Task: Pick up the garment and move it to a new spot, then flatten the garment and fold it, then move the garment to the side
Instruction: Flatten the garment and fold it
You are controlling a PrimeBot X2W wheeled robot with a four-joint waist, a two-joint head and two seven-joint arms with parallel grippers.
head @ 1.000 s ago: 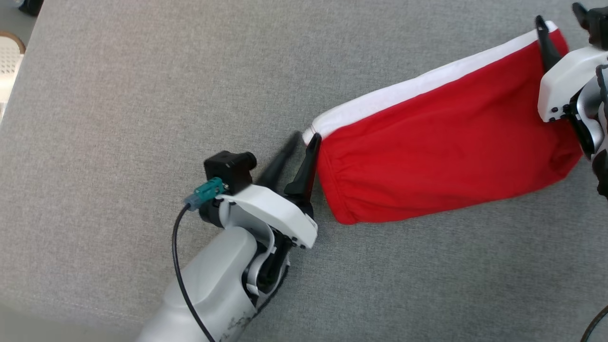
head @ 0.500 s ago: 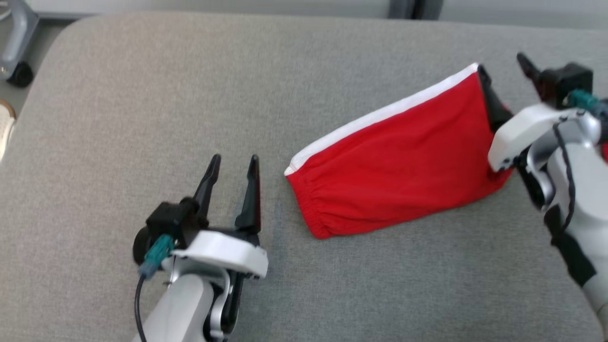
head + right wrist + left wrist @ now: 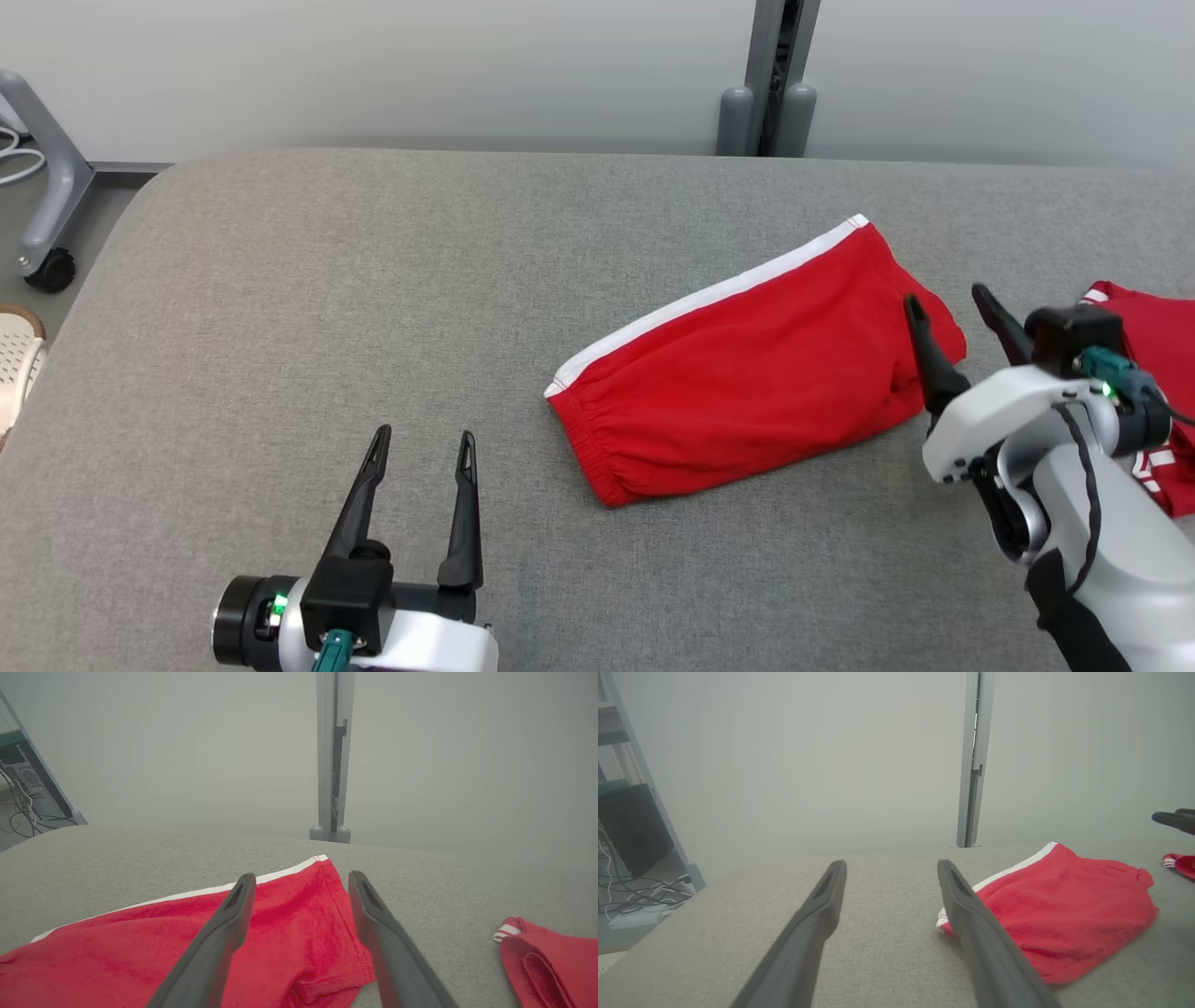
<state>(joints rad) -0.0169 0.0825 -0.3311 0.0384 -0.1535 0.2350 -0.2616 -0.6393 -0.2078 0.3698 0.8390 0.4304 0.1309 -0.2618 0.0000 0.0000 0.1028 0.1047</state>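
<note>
The garment (image 3: pixel 747 373) is a folded pair of red shorts with a white side stripe, lying flat on the grey padded table (image 3: pixel 373 280). It also appears in the left wrist view as the garment (image 3: pixel 1064 905) and in the right wrist view as the garment (image 3: pixel 289 942). My left gripper (image 3: pixel 420 443) is open at the lower left, well clear of the shorts' waistband end. My right gripper (image 3: pixel 948 303) is open above the shorts' right end, holding nothing. Its fingers (image 3: pixel 219 938) frame that end in the right wrist view.
A second red garment (image 3: pixel 1153 373) lies at the table's right edge, behind my right wrist. A grey post (image 3: pixel 770 84) stands against the wall behind the table. A wheeled stand leg (image 3: pixel 42 187) is on the floor at the far left.
Both grippers have opened and let go of the shorts, then drawn back toward me. The head camera has tilted up, so the wall and table's far edge have come into view.
</note>
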